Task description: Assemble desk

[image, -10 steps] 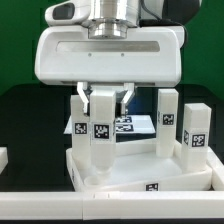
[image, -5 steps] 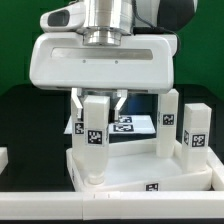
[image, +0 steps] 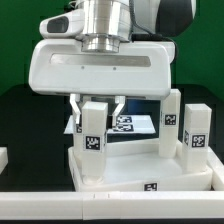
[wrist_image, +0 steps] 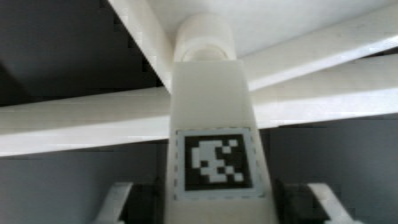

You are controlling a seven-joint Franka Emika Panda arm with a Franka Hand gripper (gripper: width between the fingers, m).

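Note:
In the exterior view my gripper point(image: 97, 104) is shut on a blocky white leg point(image: 93, 138) with a black-and-white tag. The leg stands upright, its lower end at the left front corner of the white rimmed desk panel point(image: 150, 178). Two more tagged legs point(image: 169, 122) point(image: 196, 132) stand upright on the panel's right side. In the wrist view the held leg point(wrist_image: 214, 110) runs from between my fingers point(wrist_image: 121, 205) down to the corner where two panel rims point(wrist_image: 89, 125) meet. The socket itself is hidden by the leg.
The marker board point(image: 135, 125) lies flat on the dark table behind the panel. A white part point(image: 3, 157) shows at the exterior view's left edge. The big white robot body point(image: 100, 62) hangs low over the panel and the held leg hides its back left.
The gripper and the held leg have shifted a little toward the exterior view's left and slightly down. The two standing legs and the panel have hardly moved.

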